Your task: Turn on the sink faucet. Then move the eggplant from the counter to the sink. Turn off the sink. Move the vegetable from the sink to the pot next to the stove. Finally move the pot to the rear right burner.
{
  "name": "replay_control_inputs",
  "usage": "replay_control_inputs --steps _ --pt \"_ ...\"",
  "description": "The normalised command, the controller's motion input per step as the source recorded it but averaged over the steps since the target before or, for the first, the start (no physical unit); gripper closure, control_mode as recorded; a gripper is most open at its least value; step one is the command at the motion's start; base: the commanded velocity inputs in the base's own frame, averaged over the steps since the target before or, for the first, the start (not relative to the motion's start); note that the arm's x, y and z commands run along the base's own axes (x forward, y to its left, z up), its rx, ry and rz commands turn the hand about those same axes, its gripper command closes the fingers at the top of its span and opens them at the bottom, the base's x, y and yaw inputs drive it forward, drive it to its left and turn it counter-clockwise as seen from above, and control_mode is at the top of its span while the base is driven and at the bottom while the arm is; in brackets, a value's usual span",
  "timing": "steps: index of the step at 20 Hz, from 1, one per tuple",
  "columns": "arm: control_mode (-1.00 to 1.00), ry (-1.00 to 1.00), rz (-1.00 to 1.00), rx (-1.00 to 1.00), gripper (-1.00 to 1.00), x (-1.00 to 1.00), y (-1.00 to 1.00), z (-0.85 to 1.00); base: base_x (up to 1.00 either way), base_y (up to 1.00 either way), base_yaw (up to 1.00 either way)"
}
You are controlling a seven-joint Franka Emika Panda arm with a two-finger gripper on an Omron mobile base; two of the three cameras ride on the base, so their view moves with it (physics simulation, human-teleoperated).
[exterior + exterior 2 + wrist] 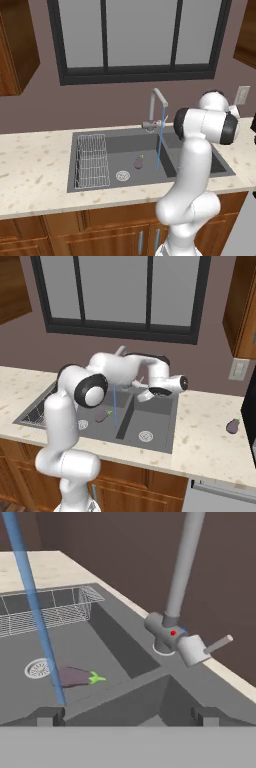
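The faucet (pixel 172 629) stands behind the sink (pixel 80 137), and a blue stream of water (pixel 35 607) runs from its spout into the left basin. The purple eggplant (pixel 75 676) lies on that basin's floor beside the drain, also seen from the left base (pixel 138 162) and from the right base (pixel 103 415). My gripper (pixel 128 714) is open and holds nothing. It hovers over the right basin, a short way in front of the faucet's lever handle (pixel 219 644). From the right base the gripper (pixel 144 392) is level with the faucet base. The pot and the burner are out of view.
A wire rack (pixel 92 160) fills the left end of the left basin. The right basin (pixel 145 428) holds only its drain. A second small purple vegetable (pixel 232 426) lies on the right counter. A window and wall rise close behind the faucet.
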Motion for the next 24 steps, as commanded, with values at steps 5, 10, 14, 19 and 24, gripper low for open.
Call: replay_control_inputs --steps 5,10,14,19,24 --pt "-1.00 -0.12 0.15 0.00 -1.00 0.37 0.00 -0.02 0.00 0.00 0.00" --pt "-1.00 -0.06 0.06 0.00 -1.00 0.40 0.01 -0.02 0.00 0.00 0.00" --pt "-1.00 -0.01 0.01 0.00 -1.00 0.52 0.16 -0.07 0.00 0.00 0.00" --pt "-1.00 0.00 0.00 0.00 -1.00 0.49 0.10 -0.14 0.00 0.00 0.00" --pt "-1.00 0.00 0.03 0.00 -1.00 0.22 0.03 -0.06 0.00 0.00 0.00"
